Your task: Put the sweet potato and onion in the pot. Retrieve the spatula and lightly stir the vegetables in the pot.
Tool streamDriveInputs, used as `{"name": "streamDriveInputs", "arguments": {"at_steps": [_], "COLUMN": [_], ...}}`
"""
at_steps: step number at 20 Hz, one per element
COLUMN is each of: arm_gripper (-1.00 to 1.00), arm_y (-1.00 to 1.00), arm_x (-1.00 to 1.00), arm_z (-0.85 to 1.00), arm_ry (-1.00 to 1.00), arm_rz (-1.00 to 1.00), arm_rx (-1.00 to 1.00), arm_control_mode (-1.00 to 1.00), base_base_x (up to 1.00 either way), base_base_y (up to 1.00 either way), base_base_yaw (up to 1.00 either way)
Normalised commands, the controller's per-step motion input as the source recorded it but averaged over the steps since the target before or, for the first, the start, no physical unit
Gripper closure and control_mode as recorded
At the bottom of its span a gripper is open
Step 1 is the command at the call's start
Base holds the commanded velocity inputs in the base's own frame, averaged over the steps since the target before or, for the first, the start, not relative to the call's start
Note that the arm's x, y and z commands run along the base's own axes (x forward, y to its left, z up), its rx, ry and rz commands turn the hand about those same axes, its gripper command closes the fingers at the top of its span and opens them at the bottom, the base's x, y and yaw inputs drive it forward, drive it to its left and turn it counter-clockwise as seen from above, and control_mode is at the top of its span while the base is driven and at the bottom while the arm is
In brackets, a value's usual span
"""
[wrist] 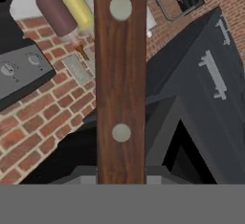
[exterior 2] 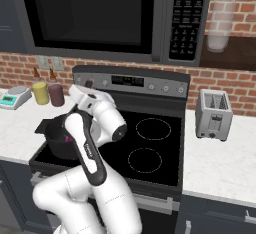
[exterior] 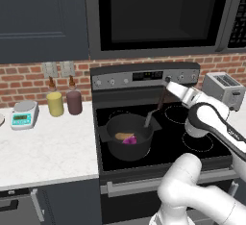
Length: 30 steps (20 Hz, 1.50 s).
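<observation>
The dark pot (exterior: 126, 154) stands on the stove's front left burner. Inside it lie the orange-brown sweet potato (exterior: 123, 136) and, touching it, the pink-purple onion (exterior: 130, 141). My gripper (exterior: 166, 83) hovers above and to the right of the pot, shut on the top of the spatula (exterior: 154, 107). The spatula slants down to the left, and its grey blade dips inside the pot's right rim. In the hand view the spatula's brown handle (wrist: 119, 74) with two rivets runs up the middle. From the right base view my arm hides most of the pot (exterior 2: 54, 146).
A yellow bottle (exterior: 55, 103), a maroon bottle (exterior: 74, 101) and a small scale (exterior: 24, 114) stand on the left counter. A toaster (exterior: 223, 89) is right of the stove. The microwave (exterior: 158, 12) hangs low over the stove top.
</observation>
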Motion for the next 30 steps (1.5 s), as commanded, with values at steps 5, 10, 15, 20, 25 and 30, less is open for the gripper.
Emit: {"name": "streamDriveInputs", "arguments": {"at_steps": [5,10,15,20,25,30], "arm_gripper": [1.00,1.00,1.00,1.00,1.00,1.00], "arm_y": [0.22,0.40,0.09,0.05,0.20,0.03], "arm_x": [-0.14,-0.25,-0.06,0.00,0.00,0.00], "arm_z": [-0.01,0.00,-0.03,-0.18,-0.47,-0.25], "arm_ry": [-0.30,-0.01,0.05,0.08,0.10,0.02], "arm_rz": [0.00,0.03,0.03,0.00,0.00,0.00], "arm_rx": [-0.04,-0.09,-0.04,-0.03,-0.09,-0.02], "arm_control_mode": [-1.00,-1.00,-1.00,-1.00,-1.00,-1.00], "base_base_x": [0.00,0.00,0.00,0.00,0.00,0.00], "base_base_y": [0.00,0.00,0.00,0.00,0.00,0.00], "base_base_yaw": [0.00,0.00,0.00,0.00,0.00,0.00]}}
